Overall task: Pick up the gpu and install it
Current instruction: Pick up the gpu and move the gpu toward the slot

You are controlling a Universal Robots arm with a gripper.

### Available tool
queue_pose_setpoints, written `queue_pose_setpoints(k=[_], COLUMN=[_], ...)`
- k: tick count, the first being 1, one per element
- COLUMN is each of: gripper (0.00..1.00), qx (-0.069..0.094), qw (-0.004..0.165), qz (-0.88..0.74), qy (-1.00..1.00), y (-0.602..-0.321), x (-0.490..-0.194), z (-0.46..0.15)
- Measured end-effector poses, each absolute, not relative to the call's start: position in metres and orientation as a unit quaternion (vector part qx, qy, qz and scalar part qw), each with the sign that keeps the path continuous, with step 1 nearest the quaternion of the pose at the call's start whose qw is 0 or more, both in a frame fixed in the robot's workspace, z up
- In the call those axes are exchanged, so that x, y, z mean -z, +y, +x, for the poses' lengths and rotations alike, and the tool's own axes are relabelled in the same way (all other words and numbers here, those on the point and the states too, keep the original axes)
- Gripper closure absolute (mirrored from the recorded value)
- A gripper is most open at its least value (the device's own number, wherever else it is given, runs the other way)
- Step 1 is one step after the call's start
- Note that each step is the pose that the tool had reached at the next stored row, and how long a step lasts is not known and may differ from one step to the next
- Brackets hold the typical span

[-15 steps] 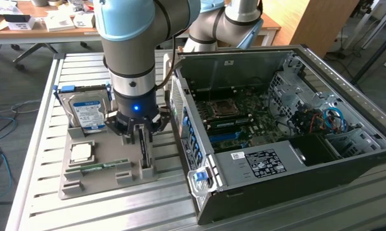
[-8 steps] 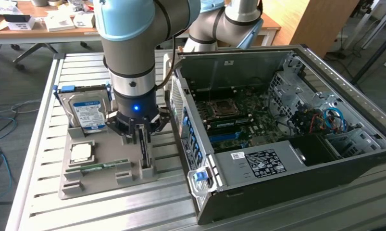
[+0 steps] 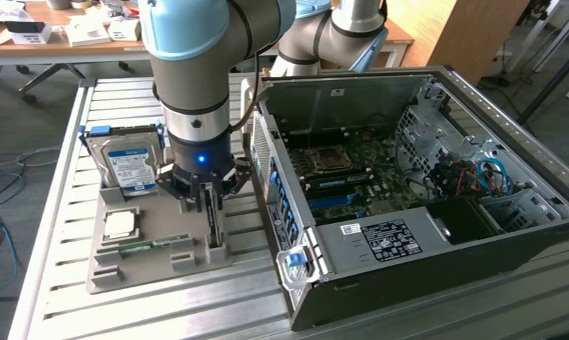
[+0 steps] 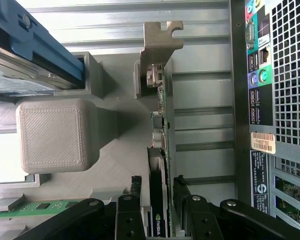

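In the exterior view, the grey and light-blue robot arm [image 3: 194, 71] reaches straight down over a grey plastic holder tray [image 3: 123, 273] on the slatted metal desk [image 3: 66, 142]. The tray lies just beside the open black computer case [image 3: 511, 212]. The gpu [image 3: 211, 227], a thin green circuit-board card with a black cooler block, stands on edge in a slot of that tray, directly under the jaws. A silver hard drive with a blue label [image 3: 133, 166] stands at the tray's far end, and a narrow green RAM stick [image 3: 156, 244] stands on edge in it.

In the wrist view, the jaws are part open on either side of the gpu [image 4: 160, 135], with gaps between the fingers and the card at the cooler end, while the card sits in its slot. Its silver metal bracket [image 4: 160, 40] is at the far end, well apart from the jaws.

The card looks light and stiff but fragile. The bare board and the edge contacts should bear no force. The cooler block and the board edge beside it seem the soundest hold, and a grip there must stay square, since a thin card could pivot.
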State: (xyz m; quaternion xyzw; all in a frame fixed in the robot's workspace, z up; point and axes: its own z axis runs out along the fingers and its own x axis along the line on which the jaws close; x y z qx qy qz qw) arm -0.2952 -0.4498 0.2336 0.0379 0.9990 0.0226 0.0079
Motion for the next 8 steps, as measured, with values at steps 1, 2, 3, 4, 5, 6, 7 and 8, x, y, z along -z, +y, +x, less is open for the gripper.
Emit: queue_pose_setpoints(k=[1,2,3,4,5,6,7,8], gripper=[0.61,0.61,0.61,0.61,0.61,0.61,0.61,0.61], qx=[-0.023,-0.023,-0.023,-0.023,-0.023,-0.023,-0.023,-0.023], qw=[0.008,0.008,0.008,0.008,0.008,0.008,0.008,0.008], qz=[0.038,0.038,0.038,0.038,0.038,0.038,0.038,0.038], qy=[0.999,0.999,0.999,0.999,0.999,0.999,0.999,0.999], y=[-0.4499,-0.4498,-0.4498,-0.4498,-0.4498,-0.4498,-0.4498,-0.4498], x=[-0.2336,-0.2336,-0.2336,-0.2336,-0.2336,-0.2336,-0.2336,-0.2336], z=[-0.2951,-0.2950,-0.2947,-0.2947,-0.2947,-0.2947,-0.2947,-0.2947])
